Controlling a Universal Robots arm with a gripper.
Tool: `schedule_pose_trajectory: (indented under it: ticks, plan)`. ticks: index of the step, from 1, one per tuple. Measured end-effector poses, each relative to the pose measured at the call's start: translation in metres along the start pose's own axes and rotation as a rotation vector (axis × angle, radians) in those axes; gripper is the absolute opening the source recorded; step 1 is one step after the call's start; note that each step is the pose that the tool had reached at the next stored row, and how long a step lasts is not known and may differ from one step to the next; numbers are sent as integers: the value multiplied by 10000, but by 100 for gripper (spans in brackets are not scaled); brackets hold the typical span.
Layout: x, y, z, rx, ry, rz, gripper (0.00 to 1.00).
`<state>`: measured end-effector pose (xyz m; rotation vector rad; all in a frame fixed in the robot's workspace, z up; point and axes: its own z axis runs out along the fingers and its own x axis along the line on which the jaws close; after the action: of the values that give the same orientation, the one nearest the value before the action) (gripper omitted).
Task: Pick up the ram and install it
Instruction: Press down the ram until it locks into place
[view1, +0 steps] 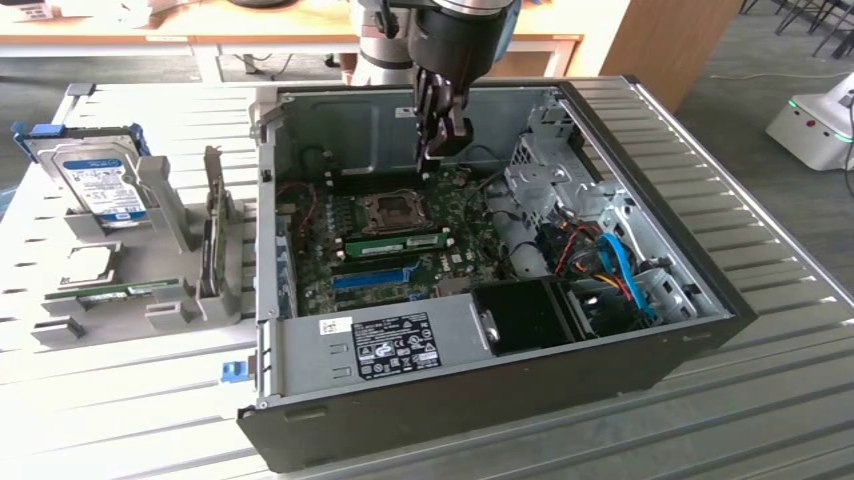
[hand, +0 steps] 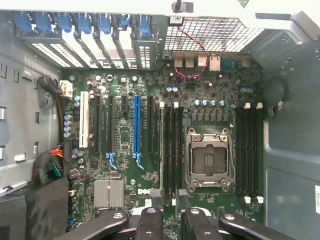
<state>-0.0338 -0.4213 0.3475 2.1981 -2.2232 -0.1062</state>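
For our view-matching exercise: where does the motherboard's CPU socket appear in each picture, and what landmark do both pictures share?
Exterior view: CPU socket, on the motherboard near the case far wall.
Wrist view: CPU socket, between two banks of black memory slots.
Shared landmark: the blue expansion slot.

Case (view1: 561, 395): one, open beneath my hand (view1: 447, 152).
Ram sticks: two, the seated stick (view1: 398, 243) near my hand, the loose stick (view1: 127, 292) well away outside the case.
Hard drive (view1: 107, 185): one, near the loose stick.
CPU socket (hand: 207, 157): one, under my hand.
Blue slot (hand: 136, 125): one.
White slot (hand: 84, 120): one.
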Motion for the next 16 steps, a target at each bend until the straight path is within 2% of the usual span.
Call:
schedule_pose_trajectory:
  ticks: [4,6,16]
  plan:
    - [0,0,0,0,0,0,23]
    - [0,0,0,0,0,0,11]
    - [0,-24,-2,-1,2,-15,11]
